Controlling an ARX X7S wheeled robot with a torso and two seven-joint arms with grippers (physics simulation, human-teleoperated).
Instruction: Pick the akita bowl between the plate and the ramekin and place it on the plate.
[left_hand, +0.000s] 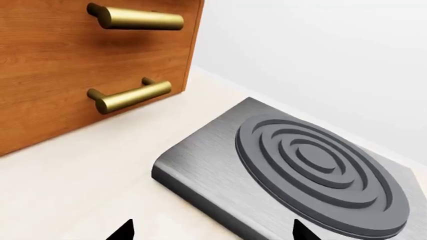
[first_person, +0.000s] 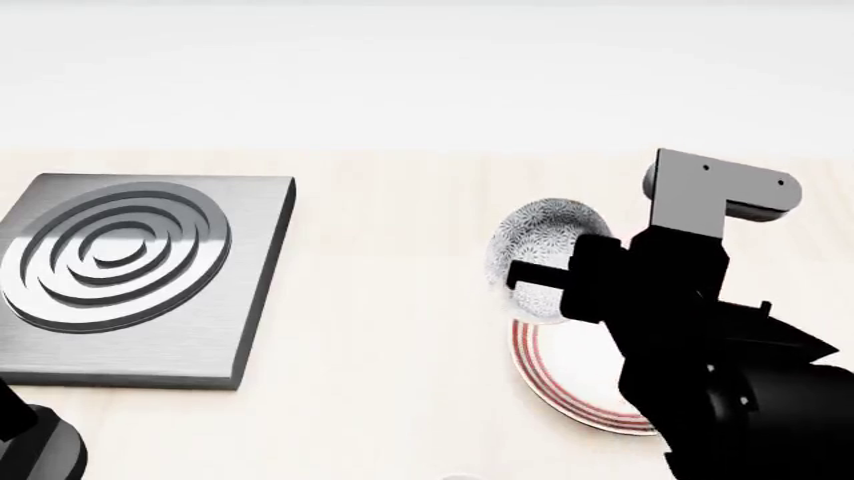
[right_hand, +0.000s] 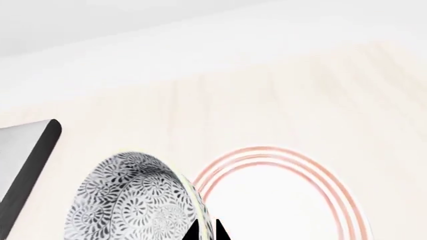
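We see the akita bowl (right_hand: 130, 200) tilted, pinched at its rim by our right tool (right_hand: 207, 231), the plate (right_hand: 280, 200) at three o'clock of it.

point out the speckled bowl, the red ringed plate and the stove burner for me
akita bowl (right_hand: 130, 200), right wrist view, patterned outer wall.
plate (right_hand: 280, 200), right wrist view, bare white centre.
burner (first_person: 114, 250), head view, raised rings.

Akita bowl (first_person: 547, 238) — tilted, above plate (first_person: 567, 375)

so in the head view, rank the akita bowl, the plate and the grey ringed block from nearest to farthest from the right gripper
1. akita bowl: held tilted on its rim by the right gripper.
2. plate: on the counter just below the bowl, partly hidden by the arm.
3. grey ringed block: far off on the robot's left side of the counter.
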